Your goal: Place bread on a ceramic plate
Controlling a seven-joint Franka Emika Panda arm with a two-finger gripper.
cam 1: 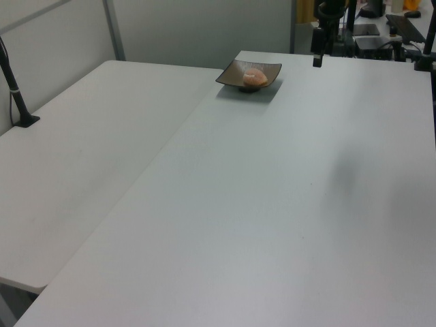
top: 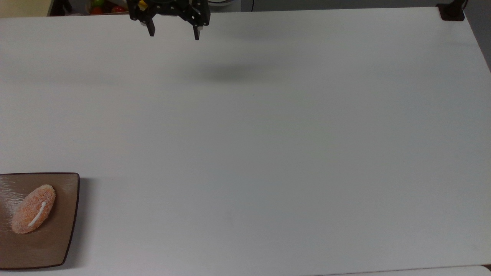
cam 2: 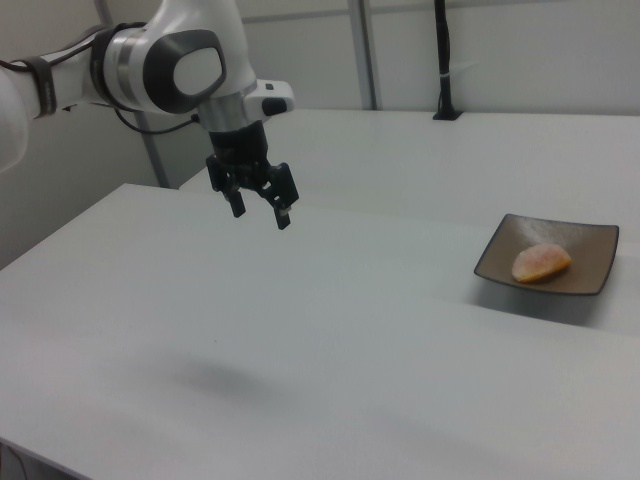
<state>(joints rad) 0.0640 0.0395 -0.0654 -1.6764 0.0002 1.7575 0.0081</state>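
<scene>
The orange-tan bread [top: 33, 209] with its thin white stripe lies on the glossy brown square ceramic plate [top: 57, 245] at the top view's lower left corner. The left view has the bread [cam 1: 255, 76] and the plate [cam 1: 230, 75] at the table's far end; the right view has the bread [cam 2: 541, 262] on the plate [cam 2: 590, 243] at its right. My gripper [top: 174, 35] hangs open and empty high over the table's far edge, well away from the plate. It appears too in the right view [cam 2: 261, 212] and the left view [cam 1: 317, 60].
The white table [top: 268, 153] spreads wide around the plate. A black clamp [top: 452, 11] sits at the top view's upper right corner. A second table [cam 1: 82, 157] with a black post [cam 1: 17, 95] adjoins on the left view's left. Colourful items [top: 103, 5] lie beyond the far edge.
</scene>
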